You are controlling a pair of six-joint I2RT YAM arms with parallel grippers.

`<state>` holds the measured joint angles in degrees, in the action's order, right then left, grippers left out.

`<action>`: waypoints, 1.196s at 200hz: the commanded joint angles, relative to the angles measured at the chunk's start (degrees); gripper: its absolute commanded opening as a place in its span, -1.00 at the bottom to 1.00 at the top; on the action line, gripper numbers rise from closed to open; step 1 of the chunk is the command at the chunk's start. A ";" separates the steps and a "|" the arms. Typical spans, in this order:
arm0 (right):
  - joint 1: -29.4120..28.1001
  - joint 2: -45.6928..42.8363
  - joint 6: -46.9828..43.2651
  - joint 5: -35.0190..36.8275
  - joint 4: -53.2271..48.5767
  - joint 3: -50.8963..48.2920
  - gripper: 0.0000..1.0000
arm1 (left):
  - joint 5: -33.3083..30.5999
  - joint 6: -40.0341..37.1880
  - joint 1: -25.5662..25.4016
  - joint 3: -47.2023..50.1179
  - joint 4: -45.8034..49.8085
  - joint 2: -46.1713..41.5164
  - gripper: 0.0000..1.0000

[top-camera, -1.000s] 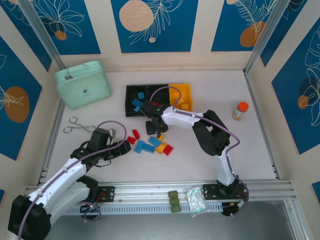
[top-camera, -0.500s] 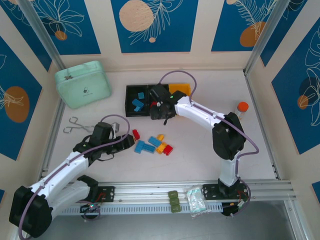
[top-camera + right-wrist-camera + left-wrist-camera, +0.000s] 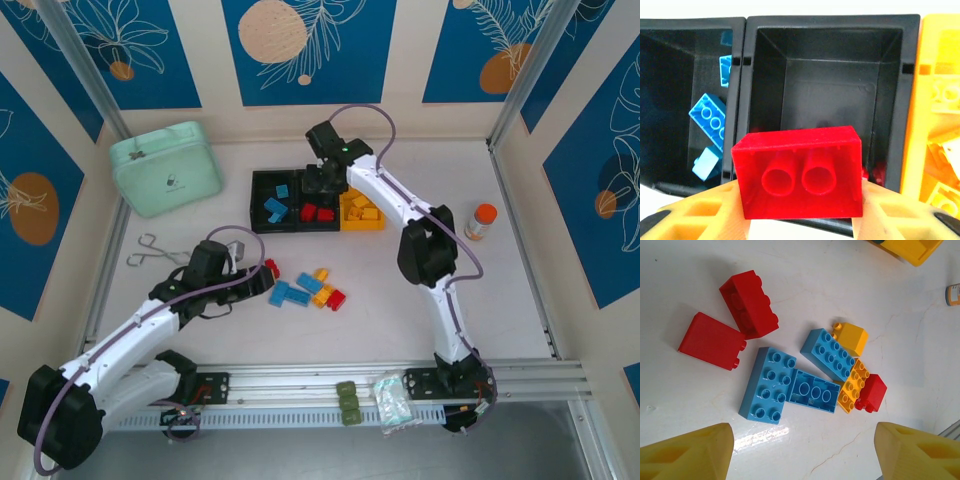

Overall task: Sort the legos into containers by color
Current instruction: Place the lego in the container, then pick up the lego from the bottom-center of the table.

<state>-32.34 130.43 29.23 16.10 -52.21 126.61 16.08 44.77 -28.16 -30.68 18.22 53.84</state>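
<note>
My right gripper (image 3: 800, 202) is shut on a red lego (image 3: 800, 172), held above the near edge of the middle black container (image 3: 827, 60), which has a bit of red at its bottom. The left black container (image 3: 670, 75) holds blue legos (image 3: 707, 117); the yellow-orange container (image 3: 940, 100) holds yellow ones. In the top view the right gripper (image 3: 318, 182) hangs over the row of containers (image 3: 300, 226). My left gripper (image 3: 802, 455) is open, low over the table just short of the loose pile: two red legos (image 3: 749, 304), three blue legos (image 3: 767, 385), two yellow legos (image 3: 853, 386), one small red lego (image 3: 871, 392).
A mint-green case (image 3: 165, 168) sits at the back left, metal tongs (image 3: 155, 250) lie left of my left arm, and an orange-capped bottle (image 3: 481, 220) stands at the right. Green blocks (image 3: 346, 402) and a plastic bag (image 3: 392, 400) rest on the front rail.
My right gripper has lifted from the loose pile and travelled back over the containers with the red lego. My left gripper has edged right toward the pile.
</note>
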 commanded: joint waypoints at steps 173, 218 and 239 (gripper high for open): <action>1.15 15.03 0.73 -3.51 -8.88 18.93 0.23 | -1.05 1.88 -0.80 2.55 -0.98 -1.02 0.48; -0.12 9.92 -0.39 -2.67 -8.44 17.26 0.21 | -2.02 2.07 -0.93 2.12 0.58 -1.96 0.48; -1.35 3.82 -0.69 -2.30 -5.98 11.49 0.21 | -3.28 2.06 -0.93 1.55 2.82 -2.25 0.47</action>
<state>-31.83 143.79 29.71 13.52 -59.33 142.02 14.87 46.28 -28.36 -28.75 18.57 52.71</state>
